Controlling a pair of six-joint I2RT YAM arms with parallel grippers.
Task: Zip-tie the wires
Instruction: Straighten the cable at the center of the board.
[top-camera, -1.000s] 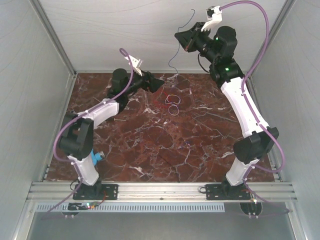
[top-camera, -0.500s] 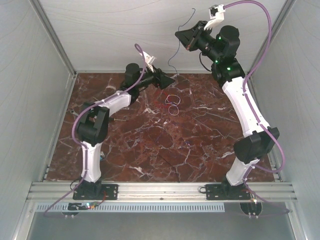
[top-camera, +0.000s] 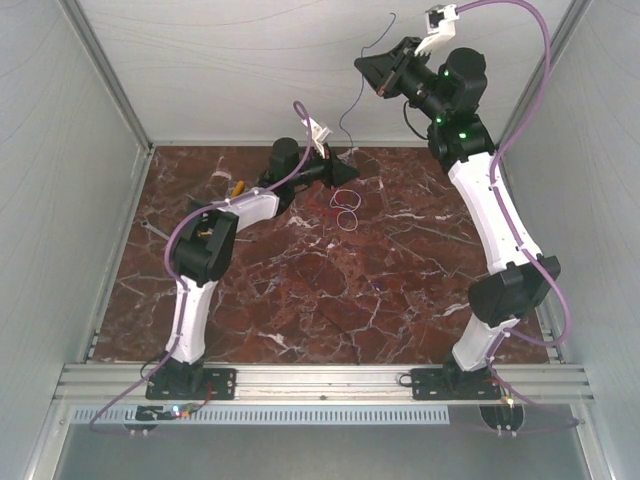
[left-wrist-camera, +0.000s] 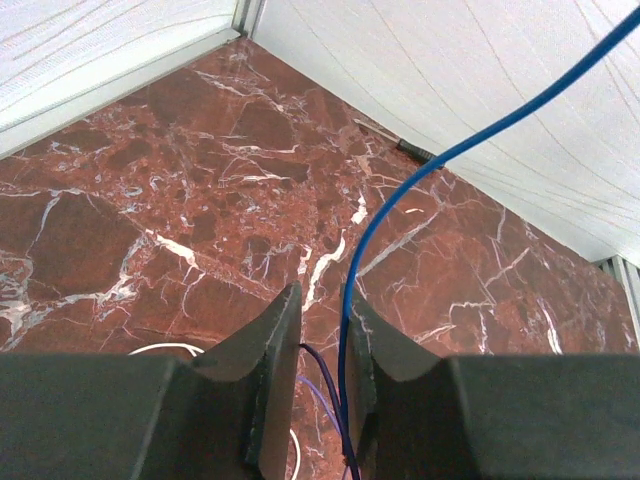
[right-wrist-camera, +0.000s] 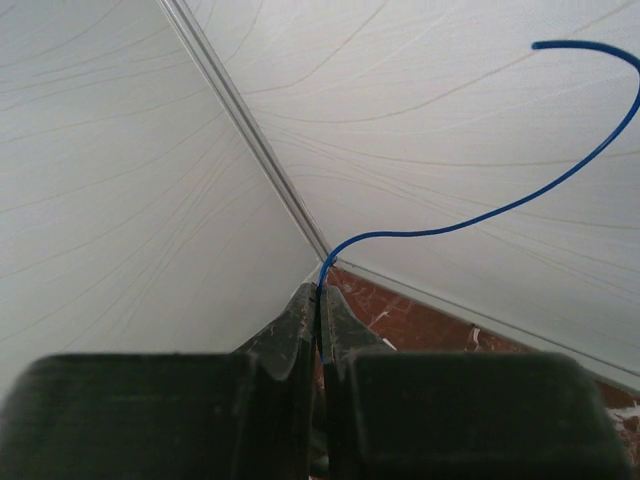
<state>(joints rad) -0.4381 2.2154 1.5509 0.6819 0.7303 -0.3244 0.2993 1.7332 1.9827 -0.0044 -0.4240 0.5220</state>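
Observation:
A small tangle of thin red, purple and whitish wires (top-camera: 342, 207) lies on the red marble table (top-camera: 300, 290) near the far middle. My right gripper (top-camera: 380, 78) is raised high by the back wall, shut on a thin blue wire (top-camera: 352, 108) that hangs down from it; the pinch shows in the right wrist view (right-wrist-camera: 320, 290). My left gripper (top-camera: 345, 166) reaches low at the back. Its jaws (left-wrist-camera: 320, 295) stand narrowly apart around the blue wire (left-wrist-camera: 460, 150), which lies against the right finger. A darker purple strand (left-wrist-camera: 322, 365) also passes between them.
A yellow-handled tool (top-camera: 237, 186) lies at the back left of the table, a thin grey piece (top-camera: 150, 228) further left. White walls close in the back and both sides. A white loop (left-wrist-camera: 165, 349) shows on the table beneath the left finger.
My left arm has stretched forward and to the right to the hanging blue wire, and its jaws have narrowed around it. The right gripper rose slightly, still holding the wire.

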